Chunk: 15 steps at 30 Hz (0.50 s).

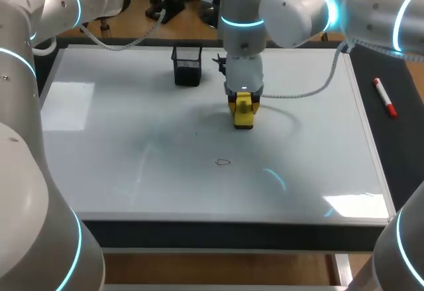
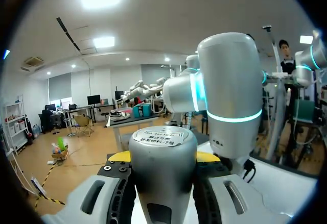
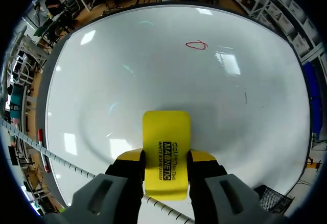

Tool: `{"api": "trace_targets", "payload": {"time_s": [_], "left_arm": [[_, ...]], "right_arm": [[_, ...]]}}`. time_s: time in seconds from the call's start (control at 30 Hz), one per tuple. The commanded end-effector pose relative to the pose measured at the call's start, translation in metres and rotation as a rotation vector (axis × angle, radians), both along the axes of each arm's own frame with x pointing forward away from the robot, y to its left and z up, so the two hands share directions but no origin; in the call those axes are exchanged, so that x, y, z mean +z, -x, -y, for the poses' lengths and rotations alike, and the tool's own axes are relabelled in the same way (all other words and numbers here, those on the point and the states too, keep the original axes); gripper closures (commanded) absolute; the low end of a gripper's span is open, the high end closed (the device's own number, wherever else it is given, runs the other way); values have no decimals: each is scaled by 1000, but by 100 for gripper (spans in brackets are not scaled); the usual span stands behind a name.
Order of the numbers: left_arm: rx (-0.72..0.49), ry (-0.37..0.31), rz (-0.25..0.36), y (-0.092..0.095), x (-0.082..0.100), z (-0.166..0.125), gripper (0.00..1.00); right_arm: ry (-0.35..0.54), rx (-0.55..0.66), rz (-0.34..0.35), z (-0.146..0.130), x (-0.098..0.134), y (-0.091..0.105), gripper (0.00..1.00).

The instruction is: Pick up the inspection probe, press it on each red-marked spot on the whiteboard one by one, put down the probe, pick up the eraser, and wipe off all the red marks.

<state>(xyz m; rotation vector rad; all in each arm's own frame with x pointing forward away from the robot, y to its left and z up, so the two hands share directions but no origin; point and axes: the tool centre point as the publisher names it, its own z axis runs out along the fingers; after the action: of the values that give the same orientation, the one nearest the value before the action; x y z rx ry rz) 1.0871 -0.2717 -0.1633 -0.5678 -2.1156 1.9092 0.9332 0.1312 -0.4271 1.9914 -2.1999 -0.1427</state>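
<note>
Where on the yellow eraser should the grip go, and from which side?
Across its two long sides, from above: the eraser lies flat on the whiteboard, narrow from side to side, and the right claw holds it that way now.

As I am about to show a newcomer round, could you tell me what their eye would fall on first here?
The bright yellow eraser stands out first, clamped in the right gripper and set on the whiteboard near its middle. Next comes the small red loop drawn ahead of it, then the grey probe held in the left gripper.
</note>
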Motion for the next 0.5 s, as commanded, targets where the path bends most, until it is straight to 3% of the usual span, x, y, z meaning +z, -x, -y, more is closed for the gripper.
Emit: {"api": "trace_targets", "payload": {"time_s": [0.03, 0.5], "left_arm": [[-101, -10, -11, -7, 0, 0, 100], [-101, -10, -11, -7, 0, 0, 100]], "right_arm": [[-3, -11, 8, 17, -3, 6, 100], [-3, -101, 26, 52, 5, 10, 100]]}}
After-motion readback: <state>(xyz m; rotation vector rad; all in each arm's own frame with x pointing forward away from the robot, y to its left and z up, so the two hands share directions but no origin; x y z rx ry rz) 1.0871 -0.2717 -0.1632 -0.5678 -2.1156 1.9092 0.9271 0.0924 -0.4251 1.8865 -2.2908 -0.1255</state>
